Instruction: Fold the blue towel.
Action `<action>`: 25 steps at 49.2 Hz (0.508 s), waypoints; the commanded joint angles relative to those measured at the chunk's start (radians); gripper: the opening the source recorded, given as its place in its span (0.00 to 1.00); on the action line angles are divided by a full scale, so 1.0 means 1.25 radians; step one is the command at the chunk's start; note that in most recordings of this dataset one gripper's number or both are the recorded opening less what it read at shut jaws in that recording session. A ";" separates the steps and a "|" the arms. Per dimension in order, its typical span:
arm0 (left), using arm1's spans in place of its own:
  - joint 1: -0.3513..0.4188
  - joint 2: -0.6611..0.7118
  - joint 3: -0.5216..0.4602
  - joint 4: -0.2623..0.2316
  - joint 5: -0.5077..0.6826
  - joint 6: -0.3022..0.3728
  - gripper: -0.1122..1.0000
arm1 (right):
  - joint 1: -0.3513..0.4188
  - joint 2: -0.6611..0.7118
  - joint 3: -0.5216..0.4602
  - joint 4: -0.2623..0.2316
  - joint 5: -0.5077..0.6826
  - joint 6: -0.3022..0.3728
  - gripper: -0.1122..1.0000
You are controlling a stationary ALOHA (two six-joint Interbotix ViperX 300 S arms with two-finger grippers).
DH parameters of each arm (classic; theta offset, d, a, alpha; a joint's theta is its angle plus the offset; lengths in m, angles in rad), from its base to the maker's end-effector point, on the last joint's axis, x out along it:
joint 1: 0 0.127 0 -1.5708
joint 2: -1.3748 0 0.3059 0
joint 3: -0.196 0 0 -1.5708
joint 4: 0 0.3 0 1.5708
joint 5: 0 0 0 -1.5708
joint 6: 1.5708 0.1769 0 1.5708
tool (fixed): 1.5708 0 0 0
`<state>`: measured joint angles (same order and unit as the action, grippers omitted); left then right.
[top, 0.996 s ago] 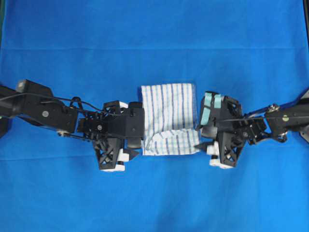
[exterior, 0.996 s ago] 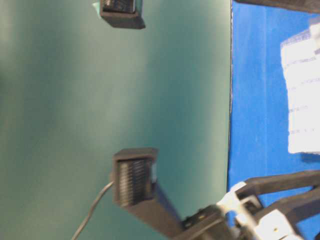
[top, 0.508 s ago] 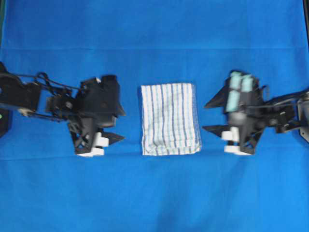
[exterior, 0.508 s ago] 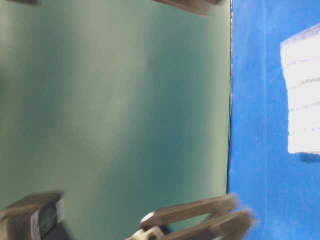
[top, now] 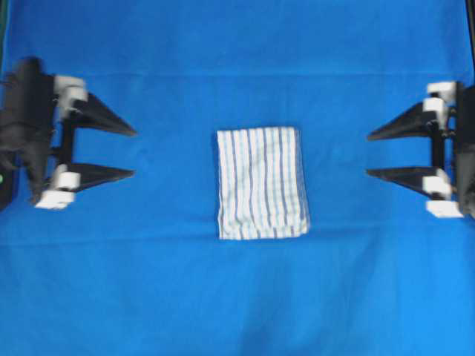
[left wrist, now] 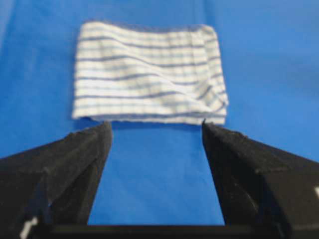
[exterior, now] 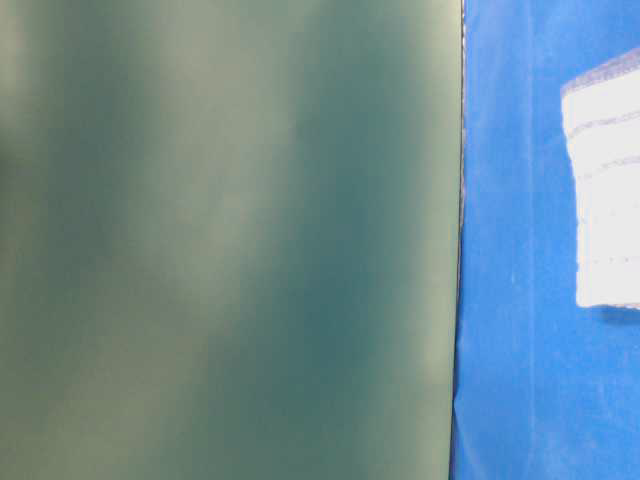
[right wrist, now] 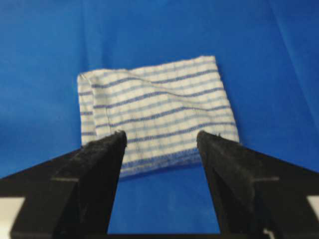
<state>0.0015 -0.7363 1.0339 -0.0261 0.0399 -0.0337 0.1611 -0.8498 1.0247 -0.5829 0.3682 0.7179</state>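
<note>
The blue towel (top: 261, 182), white with thin blue stripes, lies folded into a small rectangle at the middle of the table. It also shows in the left wrist view (left wrist: 149, 72), in the right wrist view (right wrist: 157, 112) and at the right edge of the table-level view (exterior: 605, 190). My left gripper (top: 133, 153) is open and empty at the far left, well away from the towel. My right gripper (top: 369, 155) is open and empty at the far right, also well away. In both wrist views the fingers stand wide apart over bare cloth.
A large plain blue cloth (top: 237, 297) covers the whole table. In the table-level view a green wall (exterior: 230, 240) fills the left part and the blue cloth's edge (exterior: 462, 240) runs down beside it.
Both grippers have let go of the towel and pulled back outward to the table's sides, jaws open. The towel's near corner, lifted a second ago, now lies flat.
</note>
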 commanded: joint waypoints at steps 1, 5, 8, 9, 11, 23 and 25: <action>0.021 -0.085 0.043 0.001 -0.017 0.001 0.70 | -0.016 -0.058 0.032 -0.004 -0.029 0.002 0.68; 0.043 -0.148 0.091 0.002 -0.022 0.001 0.70 | -0.039 -0.120 0.080 -0.006 -0.058 0.001 0.68; 0.058 -0.193 0.125 0.002 -0.025 0.001 0.70 | -0.055 -0.158 0.113 -0.006 -0.075 0.002 0.68; 0.063 -0.207 0.136 0.001 -0.025 0.001 0.70 | -0.061 -0.168 0.123 -0.006 -0.080 0.001 0.68; 0.070 -0.241 0.157 0.002 -0.025 0.001 0.70 | -0.071 -0.188 0.141 -0.007 -0.090 0.002 0.68; 0.090 -0.399 0.245 0.002 -0.012 0.001 0.70 | -0.123 -0.239 0.229 -0.006 -0.177 0.001 0.68; 0.090 -0.412 0.254 0.002 -0.009 0.001 0.70 | -0.133 -0.238 0.238 -0.006 -0.195 0.002 0.68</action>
<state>0.1089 -1.2241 1.3484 -0.0245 0.0276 -0.0337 0.0123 -1.1520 1.3238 -0.5875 0.1611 0.7194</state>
